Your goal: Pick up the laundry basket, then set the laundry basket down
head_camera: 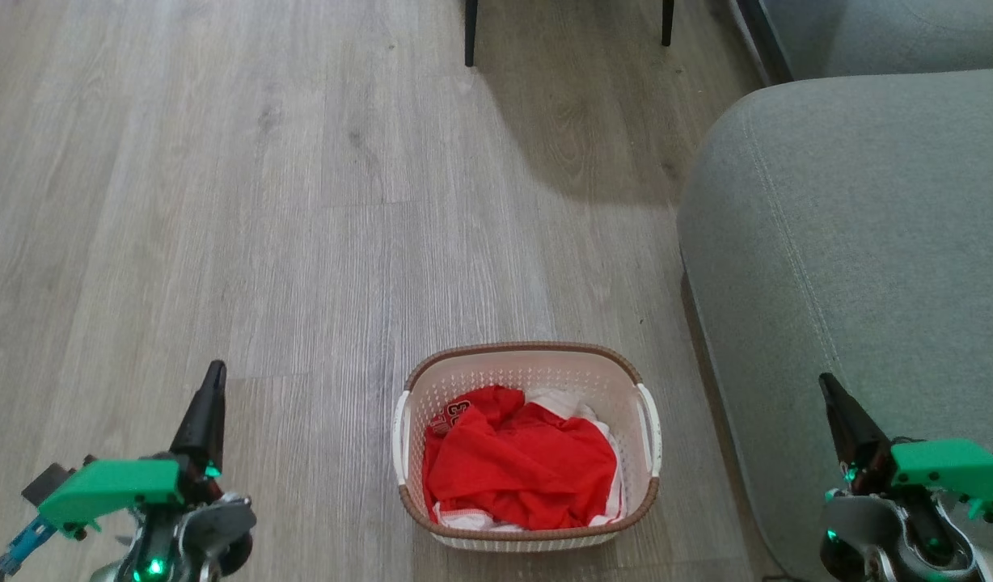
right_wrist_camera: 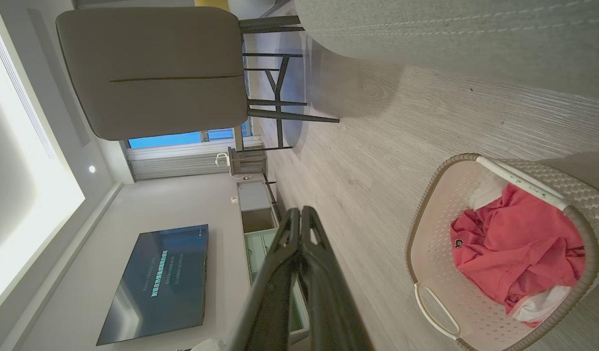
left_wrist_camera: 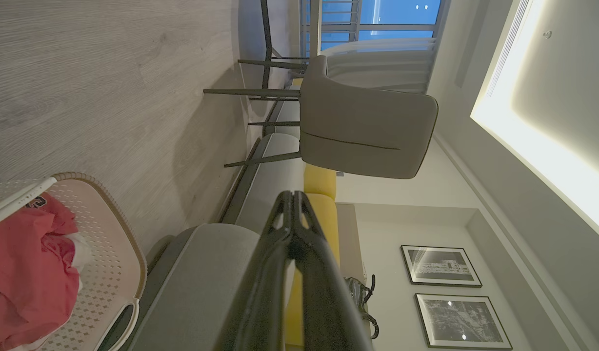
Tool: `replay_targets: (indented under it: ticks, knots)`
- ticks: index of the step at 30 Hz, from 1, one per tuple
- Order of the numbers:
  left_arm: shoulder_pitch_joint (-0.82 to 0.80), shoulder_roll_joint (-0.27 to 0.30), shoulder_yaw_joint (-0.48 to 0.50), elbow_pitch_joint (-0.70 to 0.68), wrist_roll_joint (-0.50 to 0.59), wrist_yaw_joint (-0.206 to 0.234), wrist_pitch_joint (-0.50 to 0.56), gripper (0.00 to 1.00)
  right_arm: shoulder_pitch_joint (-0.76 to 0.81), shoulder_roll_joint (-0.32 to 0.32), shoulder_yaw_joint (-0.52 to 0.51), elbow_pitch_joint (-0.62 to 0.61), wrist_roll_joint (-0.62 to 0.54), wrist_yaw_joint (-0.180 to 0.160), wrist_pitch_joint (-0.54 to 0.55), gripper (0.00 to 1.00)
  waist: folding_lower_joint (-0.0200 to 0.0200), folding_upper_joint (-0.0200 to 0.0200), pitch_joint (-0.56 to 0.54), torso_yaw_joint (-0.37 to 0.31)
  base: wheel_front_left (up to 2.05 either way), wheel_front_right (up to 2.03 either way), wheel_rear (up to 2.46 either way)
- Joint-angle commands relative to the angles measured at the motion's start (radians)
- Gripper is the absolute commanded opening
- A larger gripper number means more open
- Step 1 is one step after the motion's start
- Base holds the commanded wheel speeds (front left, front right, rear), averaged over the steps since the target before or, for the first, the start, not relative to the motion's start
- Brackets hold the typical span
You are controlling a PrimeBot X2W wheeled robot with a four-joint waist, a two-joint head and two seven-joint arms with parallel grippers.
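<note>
The laundry basket (head_camera: 529,364) stands on the wood floor at the bottom centre of the head view, cream-white and perforated with a brown rim and white side handles. Red and white clothes (head_camera: 521,465) fill it. The basket (left_wrist_camera: 109,243) lies at the lower left of the left wrist view, and the basket (right_wrist_camera: 441,292) at the lower right of the right wrist view. My left gripper (head_camera: 214,373) hangs shut to the basket's left, well apart from it. My right gripper (head_camera: 825,381) is shut to its right, over the sofa's edge. Both hold nothing.
A grey sofa (head_camera: 868,242) fills the right side, close beside the basket. Dark chair legs (head_camera: 470,32) stand at the far top centre. A grey chair (left_wrist_camera: 368,131) and yellow cushions (left_wrist_camera: 321,185) appear in the left wrist view. Open wood floor (head_camera: 221,202) stretches left and ahead.
</note>
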Motion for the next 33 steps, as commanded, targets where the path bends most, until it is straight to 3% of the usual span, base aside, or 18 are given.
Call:
replay_targets:
  ticks: [1, 33]
  knots:
    - [-0.058, 0.010, 0.036, -0.030, 0.006, -0.007, 0.007, 0.00, -0.050, -0.008, 0.018, -0.031, -0.009, 0.002, 0.007, 0.00, 0.0000, 0.0000, 0.000, 0.000, 0.00, 0.00, 0.00]
    - [-0.058, 0.010, 0.036, -0.030, 0.006, -0.007, 0.007, 0.00, -0.050, -0.008, 0.018, -0.031, -0.009, 0.002, 0.007, 0.00, 0.0000, 0.0000, 0.000, 0.000, 0.00, 0.00, 0.00]
